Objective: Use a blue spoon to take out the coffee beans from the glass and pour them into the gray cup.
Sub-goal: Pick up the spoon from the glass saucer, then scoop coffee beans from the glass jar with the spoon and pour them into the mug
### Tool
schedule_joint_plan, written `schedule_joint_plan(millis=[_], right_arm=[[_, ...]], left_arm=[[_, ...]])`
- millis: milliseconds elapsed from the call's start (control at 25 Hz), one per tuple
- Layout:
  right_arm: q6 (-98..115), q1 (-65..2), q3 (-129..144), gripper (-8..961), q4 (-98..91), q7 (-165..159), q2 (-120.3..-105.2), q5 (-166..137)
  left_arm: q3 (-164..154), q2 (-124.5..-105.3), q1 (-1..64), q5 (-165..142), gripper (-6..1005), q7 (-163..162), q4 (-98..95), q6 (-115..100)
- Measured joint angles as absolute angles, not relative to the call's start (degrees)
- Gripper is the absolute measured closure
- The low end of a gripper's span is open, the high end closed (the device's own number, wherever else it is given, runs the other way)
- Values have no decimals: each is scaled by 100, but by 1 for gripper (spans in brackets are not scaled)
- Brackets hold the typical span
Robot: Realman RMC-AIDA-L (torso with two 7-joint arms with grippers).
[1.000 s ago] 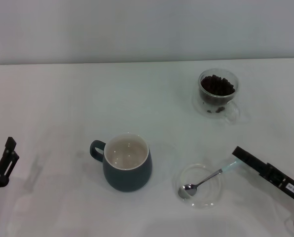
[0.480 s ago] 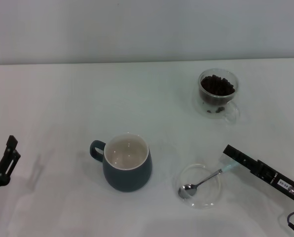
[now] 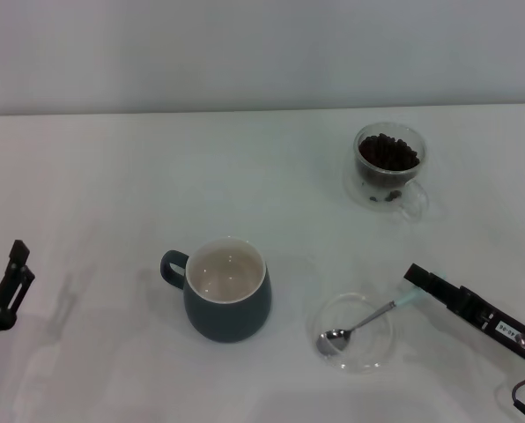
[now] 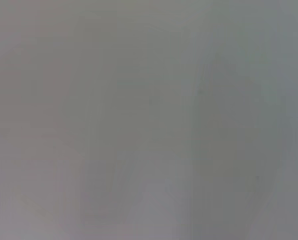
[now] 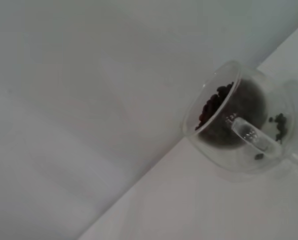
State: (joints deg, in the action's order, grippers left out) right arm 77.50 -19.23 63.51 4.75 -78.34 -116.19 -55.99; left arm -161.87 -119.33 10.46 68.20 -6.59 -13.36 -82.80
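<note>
The blue spoon (image 3: pixel 359 325) lies with its metal bowl in a flat clear saucer (image 3: pixel 374 352), its pale blue handle end pointing to the right. My right gripper (image 3: pixel 417 280) sits low at that handle end, touching or almost touching it. The glass (image 3: pixel 388 163) with coffee beans (image 3: pixel 387 152) stands at the back right. It also shows in the right wrist view (image 5: pixel 224 145), with beans (image 5: pixel 212 102) inside. The gray cup (image 3: pixel 227 304), cream inside and empty, stands in the middle, its handle to the left. My left gripper (image 3: pixel 14 269) is parked at the far left edge.
The white table (image 3: pixel 157 176) ends at a pale wall behind. A few loose beans (image 3: pixel 386 196) lie low in the glass's base. The left wrist view shows only a blank grey surface.
My right gripper has shifted slightly left, to the spoon's handle end. The spoon's bowl has slid slightly left in the saucer. The left arm has barely moved.
</note>
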Motion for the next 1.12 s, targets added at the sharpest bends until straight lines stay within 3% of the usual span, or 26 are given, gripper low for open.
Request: schedule_joint_plan(millis=[560,1120], right_arm=[[8403,-1812,6193,806,330,-7876,-11563,-5531],[8575,-1734,6075,806,-1764,-7779,-11500,-5311]], left_arm=[[-16172,-11926,1055,6820,198,-659,-1302,-8436],[-16172,-11928,1051,6850,197,-655,-1239,-8434]])
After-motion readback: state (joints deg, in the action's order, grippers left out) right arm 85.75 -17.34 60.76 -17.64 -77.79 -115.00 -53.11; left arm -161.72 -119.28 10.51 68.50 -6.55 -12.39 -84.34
